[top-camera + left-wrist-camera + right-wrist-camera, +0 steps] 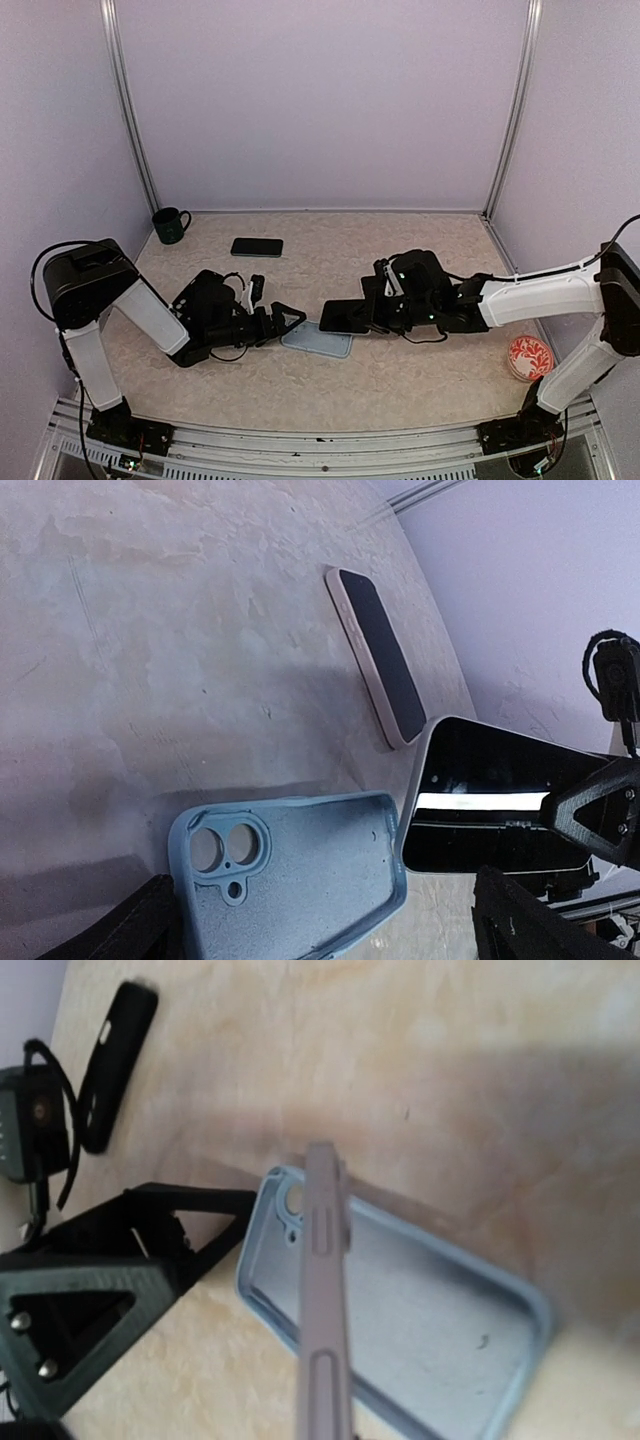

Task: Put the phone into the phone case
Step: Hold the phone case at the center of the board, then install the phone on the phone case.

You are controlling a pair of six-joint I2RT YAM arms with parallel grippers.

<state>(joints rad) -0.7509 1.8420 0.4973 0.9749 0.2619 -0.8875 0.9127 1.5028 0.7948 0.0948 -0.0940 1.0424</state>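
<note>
A: From above, where was the phone (345, 316)?
B: It was pinched in the right gripper (372, 316), held just above the table (400, 380), with its far end over the near edge of the light blue case (317, 340). The case lay flat, open side up.

A: And the left gripper (284, 322)?
B: It sat spread wide at the case's left end, holding nothing.

A: What did the left wrist camera add?
B: The case's camera cutouts, at the end nearest the left fingers (130, 925), and the phone's dark glossy screen hanging just past the case's opposite end. It also showed a second phone (378, 655) lying further back on the table, apart from the case.

A: And the right wrist camera?
B: The phone edge-on, tilted over the case, its tip near the cutout corner. Whether it touched the case, I could not tell. The left gripper stood beside that corner.

A: Anything only the overhead view caught?
B: A dark green mug (170, 225) at the back left, and a red patterned dish (529, 357) near the right arm.
</note>
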